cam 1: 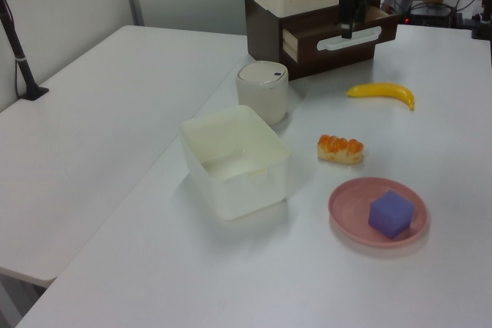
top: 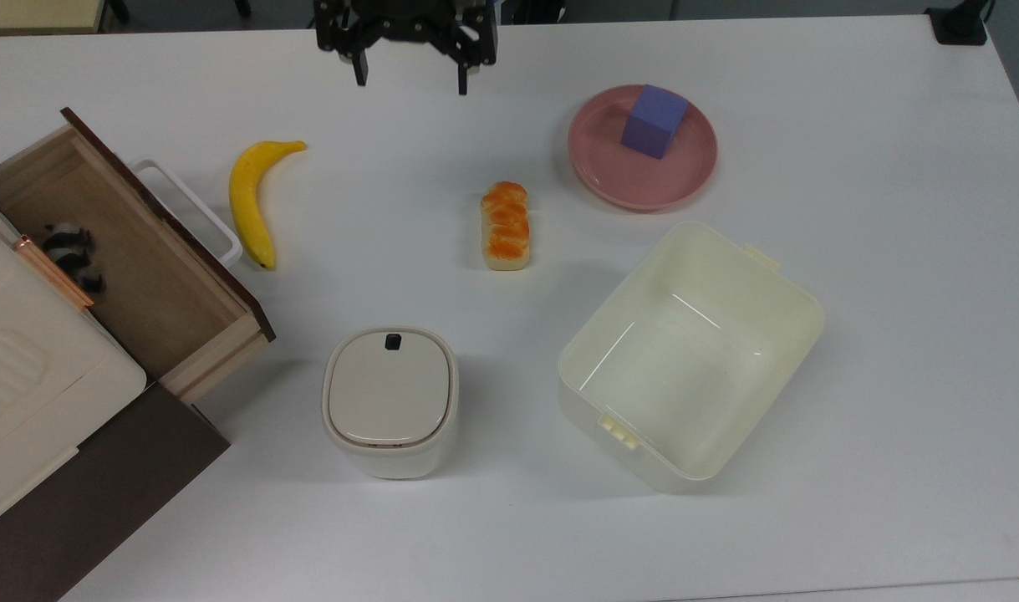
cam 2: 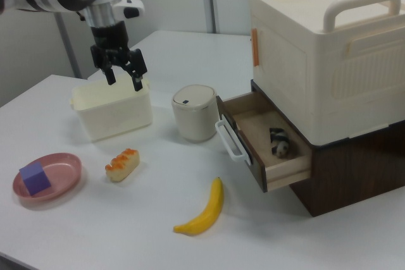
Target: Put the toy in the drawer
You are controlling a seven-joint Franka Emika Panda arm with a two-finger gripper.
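Panda toy (cam 2: 279, 143) lay inside the open drawer (cam 2: 288, 162), well apart from my tool (cam 2: 124, 78). My tool hung above the bench (top: 810, 125), its fingers (top: 359, 68) spread apart and holding nothing.

The gripper (top: 409, 79) is seen at the upper edge of the top view, held above the table (top: 852, 251) and well apart from its surface, with both black fingers pointed downward. The fingers (cam 2: 111, 78) are spread wide and nothing is held between them. In the right view the gripper (cam 2: 123, 81) is carried below a white and grey wrist, the arm reaching in from the right view's upper left. In the left view the gripper (cam 1: 347, 30) is seen edge-on, hanging upright above the table's far end.
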